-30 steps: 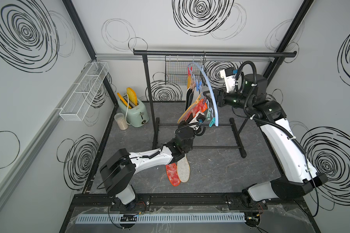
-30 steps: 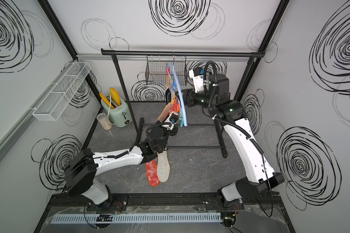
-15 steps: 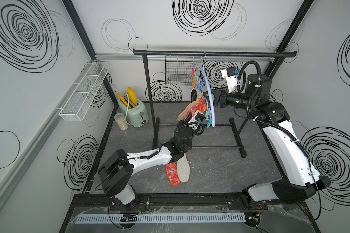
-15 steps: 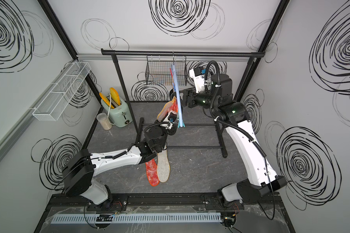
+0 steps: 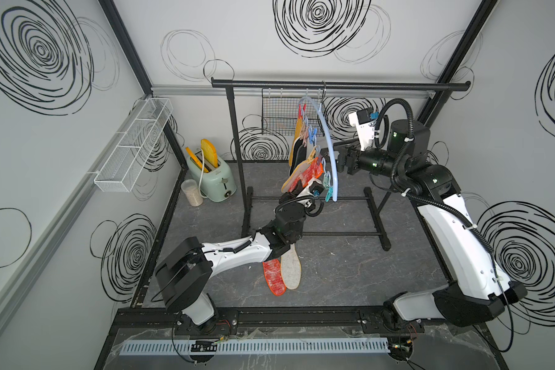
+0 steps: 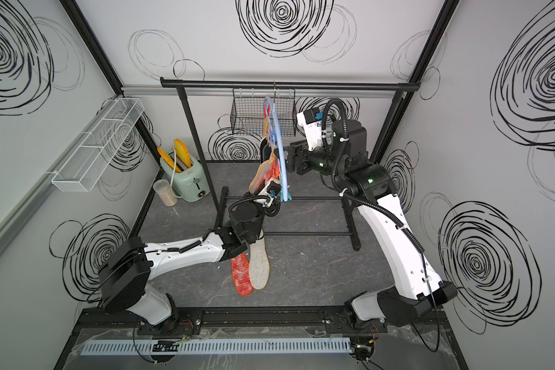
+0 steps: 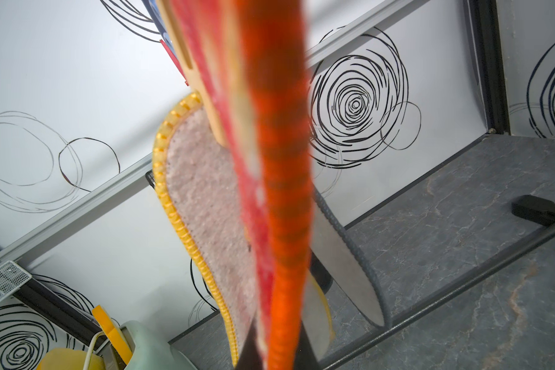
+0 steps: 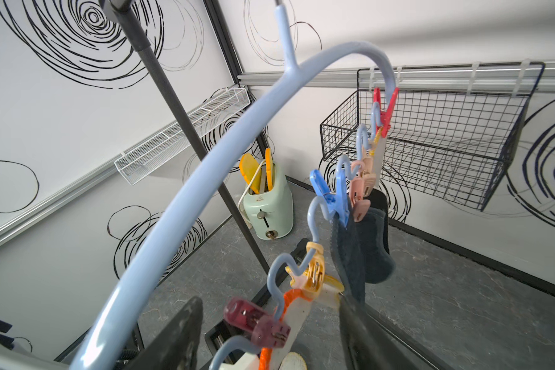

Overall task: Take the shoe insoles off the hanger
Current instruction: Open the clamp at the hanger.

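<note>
Left gripper (image 5: 297,192) clamped on the lower end of the red-orange mesh insole (image 7: 279,160) hanging from the smooth pale-blue arc hanger (image 8: 186,192), mid-scene on the black rail (image 5: 334,85); right gripper (image 5: 341,159) spread wide, just right of the arc.

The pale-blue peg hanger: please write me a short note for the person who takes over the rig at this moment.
Left gripper: shut on the lower end of a red insole with an orange rim, which is still pegged to the pale-blue arc hanger.
Right gripper: open, beside the hanger's arc, not gripping it.
Done: a red-orange mesh insole and an off-white felt insole lie on the grey floor.
Left: the held insole, a yellow-rimmed felt insole, dark grey insoles and others are still pegged; the exact count is unclear.
</note>
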